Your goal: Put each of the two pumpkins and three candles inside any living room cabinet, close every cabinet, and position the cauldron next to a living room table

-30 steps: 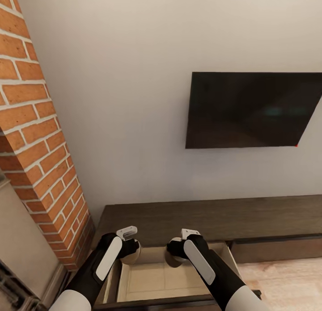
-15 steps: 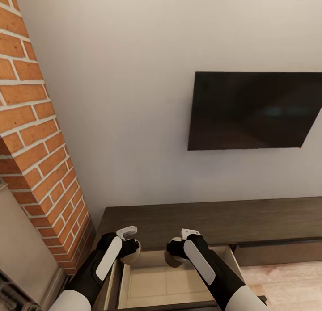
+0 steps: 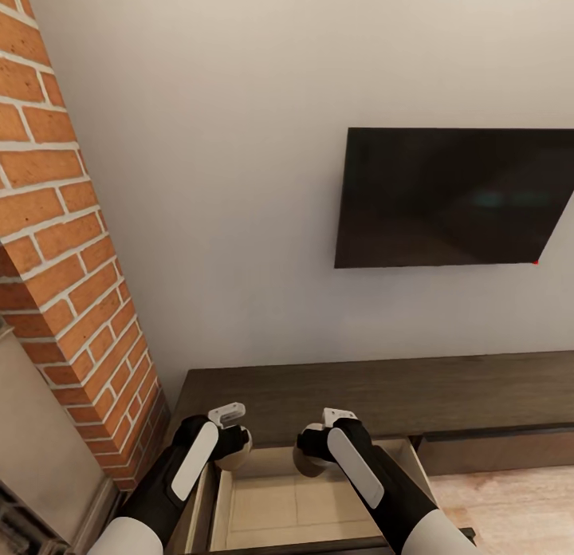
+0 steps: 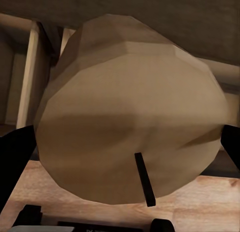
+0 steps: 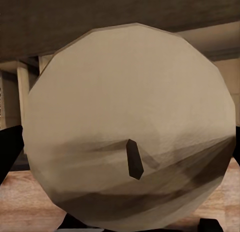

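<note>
My view has stopped drifting, and I am holding 2 candles, left gripper (image 3: 231,450) pinching one candle (image 4: 130,122) and right gripper (image 3: 309,453) pinching another (image 5: 131,127), steady over the open drawer (image 3: 295,499), ready to release.

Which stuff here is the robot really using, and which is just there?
Part of the job:
- candle in the left gripper
- candle in the right gripper
- cabinet, its drawer open

Just there:
- TV
- brick column
</note>
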Robot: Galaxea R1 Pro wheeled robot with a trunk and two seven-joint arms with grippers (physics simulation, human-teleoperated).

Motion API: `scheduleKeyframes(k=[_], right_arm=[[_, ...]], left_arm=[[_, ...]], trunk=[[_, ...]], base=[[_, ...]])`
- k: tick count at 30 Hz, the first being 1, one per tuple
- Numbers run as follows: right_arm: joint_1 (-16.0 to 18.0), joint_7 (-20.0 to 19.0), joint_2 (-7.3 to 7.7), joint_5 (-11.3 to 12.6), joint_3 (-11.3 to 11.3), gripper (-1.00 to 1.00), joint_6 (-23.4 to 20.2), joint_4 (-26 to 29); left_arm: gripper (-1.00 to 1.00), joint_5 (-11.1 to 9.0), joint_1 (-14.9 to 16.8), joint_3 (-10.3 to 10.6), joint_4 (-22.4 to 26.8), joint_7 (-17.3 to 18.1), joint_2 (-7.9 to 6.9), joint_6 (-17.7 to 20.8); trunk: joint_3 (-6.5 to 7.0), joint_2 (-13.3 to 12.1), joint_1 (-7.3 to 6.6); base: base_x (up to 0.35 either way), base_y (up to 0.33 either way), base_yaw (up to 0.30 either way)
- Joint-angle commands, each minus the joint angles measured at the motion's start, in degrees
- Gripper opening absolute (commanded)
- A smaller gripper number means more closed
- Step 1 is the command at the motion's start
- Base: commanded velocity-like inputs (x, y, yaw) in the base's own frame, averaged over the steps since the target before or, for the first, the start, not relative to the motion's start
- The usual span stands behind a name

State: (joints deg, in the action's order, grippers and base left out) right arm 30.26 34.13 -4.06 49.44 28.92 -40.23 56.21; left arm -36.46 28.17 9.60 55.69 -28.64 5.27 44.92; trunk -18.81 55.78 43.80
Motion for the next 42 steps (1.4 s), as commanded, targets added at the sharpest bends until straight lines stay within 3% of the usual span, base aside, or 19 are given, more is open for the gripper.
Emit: scheduleKeyframes(k=[1, 6, 21, 33, 37, 42], right_arm=[[0.1, 0.6, 0.02, 0.6, 0.1, -1.00, 0.0, 0.1], [0.1, 0.6, 0.02, 0.6, 0.1, -1.00, 0.0, 0.2], [0.0, 0.7, 0.02, 0.6, 0.1, -1.00, 0.0, 0.9], [0.0, 1.0, 0.02, 0.6, 0.2, -1.00, 0.0, 0.8], [0.0, 1.0, 0.02, 0.6, 0.2, -1.00, -0.1, 0.8], [0.0, 0.8, 0.02, 0.6, 0.2, -1.00, -0.1, 0.8]], left_arm=[[-1.00, -0.6, 0.0, 0.3, 0.1, -0.6, -0.01, 0.1], [-1.00, -0.6, 0.0, 1.1, 0.0, -0.6, 0.06, 0.1], [-1.00, -0.5, 0.1, 1.9, -1.7, -0.5, 0.24, -0.2], [-1.00, -0.4, 0.2, 4.3, -5.2, -0.5, 1.99, -3.0], [-1.00, -0.4, 0.2, 5.0, -6.3, -0.5, 2.18, -5.4], [-1.00, -0.4, 0.2, 5.1, -6.4, -0.5, 2.20, -5.7]], trunk=[[-0.07, 0.1, 0.01], [-0.07, 0.1, 0.01], [-2.77, 6.1, 3.30], [-4.92, 10.9, 5.94], [-5.64, 12.5, 6.82], [-6.54, 14.5, 7.91]], base=[[0.000, 0.000, 0.000], [0.000, 0.000, 0.000], [0.000, 0.000, 0.000], [0.000, 0.000, 0.000], [0.000, 0.000, 0.000], [0.000, 0.000, 0.000]])
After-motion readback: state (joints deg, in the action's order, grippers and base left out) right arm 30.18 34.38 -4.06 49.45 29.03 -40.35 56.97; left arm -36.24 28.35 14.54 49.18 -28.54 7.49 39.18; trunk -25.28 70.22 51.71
